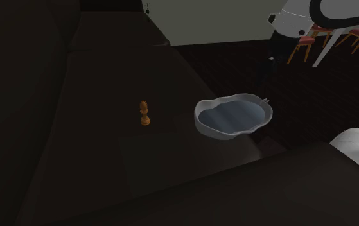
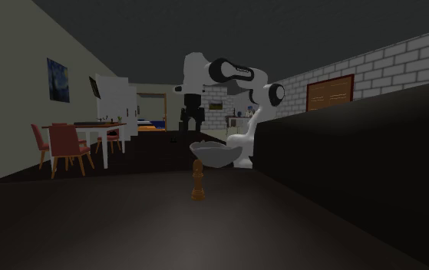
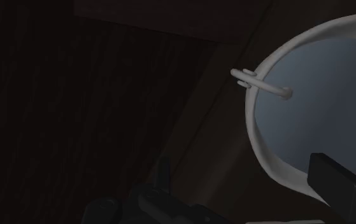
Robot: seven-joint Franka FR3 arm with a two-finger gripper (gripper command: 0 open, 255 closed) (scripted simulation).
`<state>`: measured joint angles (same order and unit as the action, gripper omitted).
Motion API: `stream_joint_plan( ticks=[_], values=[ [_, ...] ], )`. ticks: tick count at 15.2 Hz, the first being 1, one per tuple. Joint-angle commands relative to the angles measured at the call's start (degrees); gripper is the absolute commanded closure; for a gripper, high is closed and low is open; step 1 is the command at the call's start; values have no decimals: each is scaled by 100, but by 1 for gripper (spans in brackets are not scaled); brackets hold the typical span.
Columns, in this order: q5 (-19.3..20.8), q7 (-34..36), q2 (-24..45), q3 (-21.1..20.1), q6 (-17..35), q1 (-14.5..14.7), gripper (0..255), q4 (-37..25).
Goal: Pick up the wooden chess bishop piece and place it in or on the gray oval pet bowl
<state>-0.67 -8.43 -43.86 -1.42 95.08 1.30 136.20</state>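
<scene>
Dimly, the hand (image 3: pixel 241 164) hangs spread and empty, the bowl (image 3: pixel 267 156) cut off beneath it.

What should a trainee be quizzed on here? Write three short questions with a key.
1. True or false: the bishop lies inside the bowl.
2. The gripper is: A) open, holding nothing; B) shut on the bishop; C) shut on the bowl's rim.
3. Fill in: in the shoulder view, the bishop stands upright to the bowl's ____.
Key: 1 false; 2 A; 3 left.
</scene>
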Motion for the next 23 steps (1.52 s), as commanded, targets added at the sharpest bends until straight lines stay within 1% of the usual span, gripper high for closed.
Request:
stream_joint_plan(
  ticks=[1,7,13,18,23],
  values=[
    [0,0,0,0,0,0,0,0],
    [-358,740,752,-679,249,225,0,-469],
    [-522,1479,1670,-1321,451,372,0,-1169],
    [-470,2125,2553,-1835,547,455,0,-1930],
    [-205,2821,3560,-2311,540,570,0,-2870]
  ],
)
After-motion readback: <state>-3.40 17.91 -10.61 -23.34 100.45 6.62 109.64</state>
